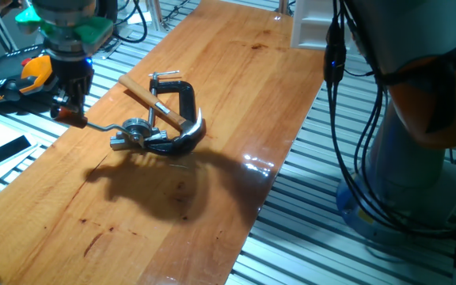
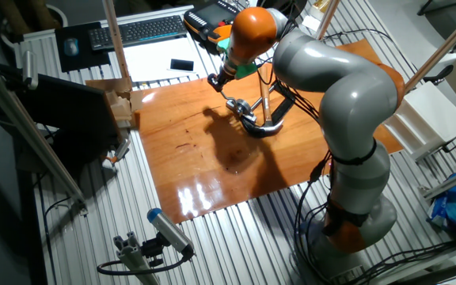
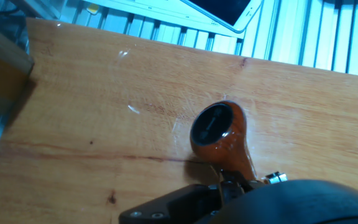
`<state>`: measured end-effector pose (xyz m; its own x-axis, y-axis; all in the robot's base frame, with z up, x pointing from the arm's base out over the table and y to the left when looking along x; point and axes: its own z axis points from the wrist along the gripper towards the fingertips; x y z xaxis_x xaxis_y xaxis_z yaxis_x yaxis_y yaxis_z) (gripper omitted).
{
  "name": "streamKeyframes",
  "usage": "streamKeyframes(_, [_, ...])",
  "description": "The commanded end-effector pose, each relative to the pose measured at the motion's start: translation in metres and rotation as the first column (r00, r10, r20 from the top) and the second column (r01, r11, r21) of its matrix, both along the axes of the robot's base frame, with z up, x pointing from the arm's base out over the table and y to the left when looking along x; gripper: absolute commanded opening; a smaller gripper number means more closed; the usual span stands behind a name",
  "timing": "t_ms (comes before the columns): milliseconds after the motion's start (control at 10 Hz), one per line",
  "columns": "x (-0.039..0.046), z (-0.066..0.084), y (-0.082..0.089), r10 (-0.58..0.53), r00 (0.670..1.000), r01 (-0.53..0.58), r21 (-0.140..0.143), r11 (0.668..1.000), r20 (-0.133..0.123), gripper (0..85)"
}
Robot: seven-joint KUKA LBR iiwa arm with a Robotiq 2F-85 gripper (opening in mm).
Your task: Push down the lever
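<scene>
At nine o'clock on the wooden table, the gripper sits atop the lever's red-brown knob; its fingers are clenched. Pressing straight down should work best. Toward three o'clock, hammer and black C-clamp crowd the hinge.

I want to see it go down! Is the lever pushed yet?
Not yet. Done: the claw has reached the knob end of the lever. In hand: it sits right at the knob, which hangs well above the table. Left: making the push and pulling away. The claw is shut.
</scene>
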<state>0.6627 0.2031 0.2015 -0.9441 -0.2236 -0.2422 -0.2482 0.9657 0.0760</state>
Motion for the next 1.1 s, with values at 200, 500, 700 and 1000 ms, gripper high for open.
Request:
streamKeyframes(200, [0.0023,-0.005,0.007,-0.006,1.0,0.006,0.001,1.0,0.001,0.0])
streamKeyframes(500, [0.0066,-0.004,0.004,-0.014,1.0,0.014,-0.007,1.0,-0.009,0.0])
streamKeyframes(700, [0.0097,-0.007,0.005,-0.02,1.0,0.02,-0.012,1.0,-0.012,0.0])
streamKeyframes(1000, [0.0136,-0.013,0.005,-0.024,1.0,0.024,-0.018,1.0,-0.013,0.0])
